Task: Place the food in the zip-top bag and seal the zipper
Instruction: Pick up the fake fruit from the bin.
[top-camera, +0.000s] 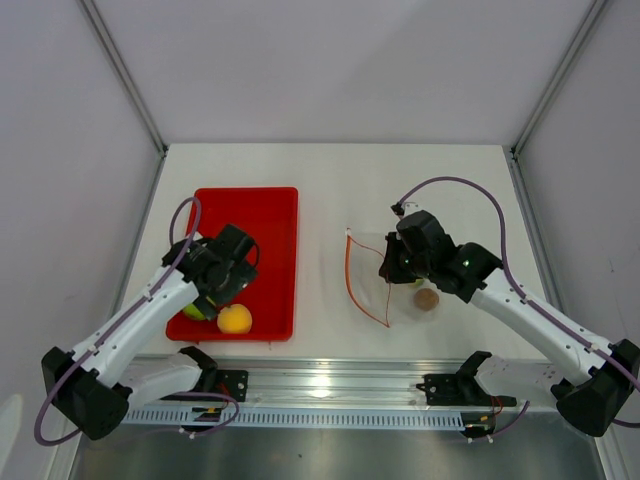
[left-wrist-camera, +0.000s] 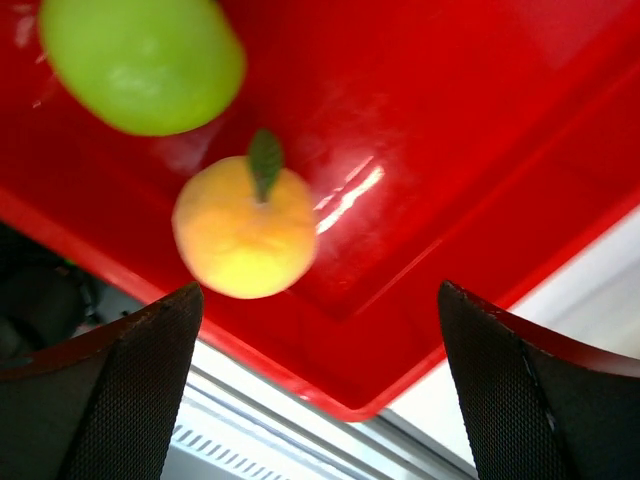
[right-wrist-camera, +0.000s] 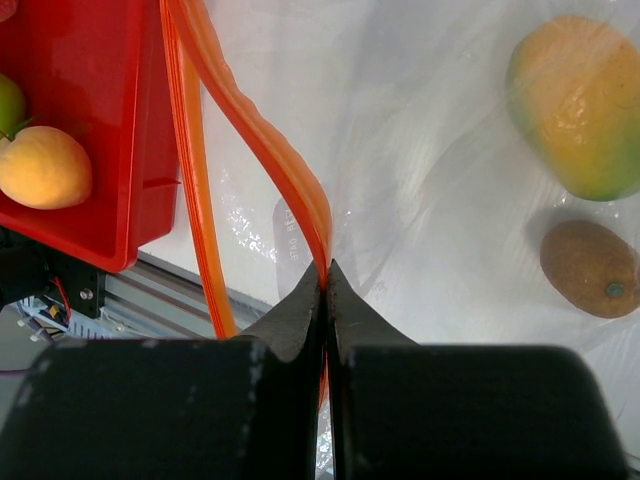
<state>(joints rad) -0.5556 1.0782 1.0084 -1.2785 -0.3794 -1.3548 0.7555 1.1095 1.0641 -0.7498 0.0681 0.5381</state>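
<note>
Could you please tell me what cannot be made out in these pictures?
Green apple: top view, mostly under the left gripper; left wrist view, cut by the top edge.
Yellow-green fruit: top view, nearly all under the right gripper; right wrist view, cut by the right edge.

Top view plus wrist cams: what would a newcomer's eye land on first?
The bright red tray left of centre, with an orange fruit and a green apple in its near corner under the open left fingers. On the right, the right fingers are shut on the orange-red zipper of the clear bag, with a yellow-green fruit and a small brown fruit showing through the film.
</note>
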